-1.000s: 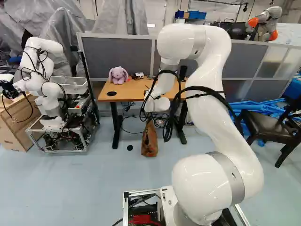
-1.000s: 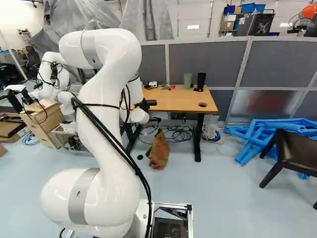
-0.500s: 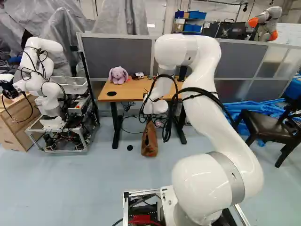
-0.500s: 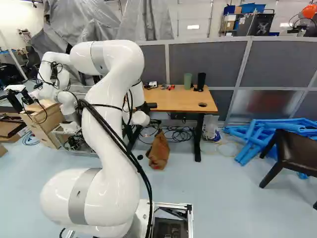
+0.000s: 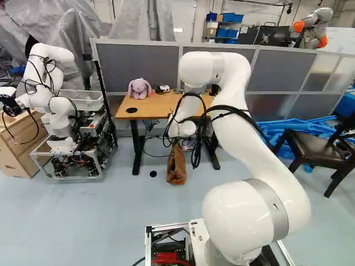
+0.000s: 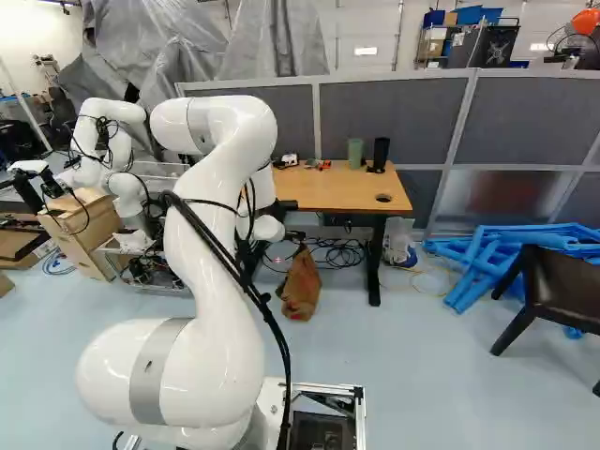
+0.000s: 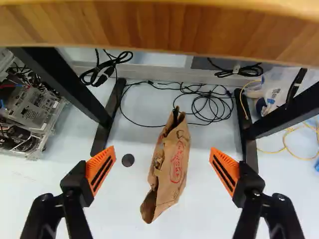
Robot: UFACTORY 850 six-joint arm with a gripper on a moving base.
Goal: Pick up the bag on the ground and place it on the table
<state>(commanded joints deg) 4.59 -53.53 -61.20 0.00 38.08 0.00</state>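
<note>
Before a grey-panelled, metal-framed partition [image 6: 384, 117], a dark-brown chair [image 6: 564, 289] (its seat faintly glossy) stands on smooth pale-blue flooring [image 6: 441, 394]; behind the partition hangs crumpled grey sheeting [image 6: 272, 37].

The arm [image 5: 238, 130] rises from its lowest joint, leans inward and folds over at the elbow [image 5: 205, 67]. The forearm section descends to the wrist [image 5: 182, 128]. Black cables [image 5: 238, 111] run looped along the links. Claw [image 7: 162, 162]: fingers spread wide, orange pads [image 7: 101, 167] facing across the gap.
</note>
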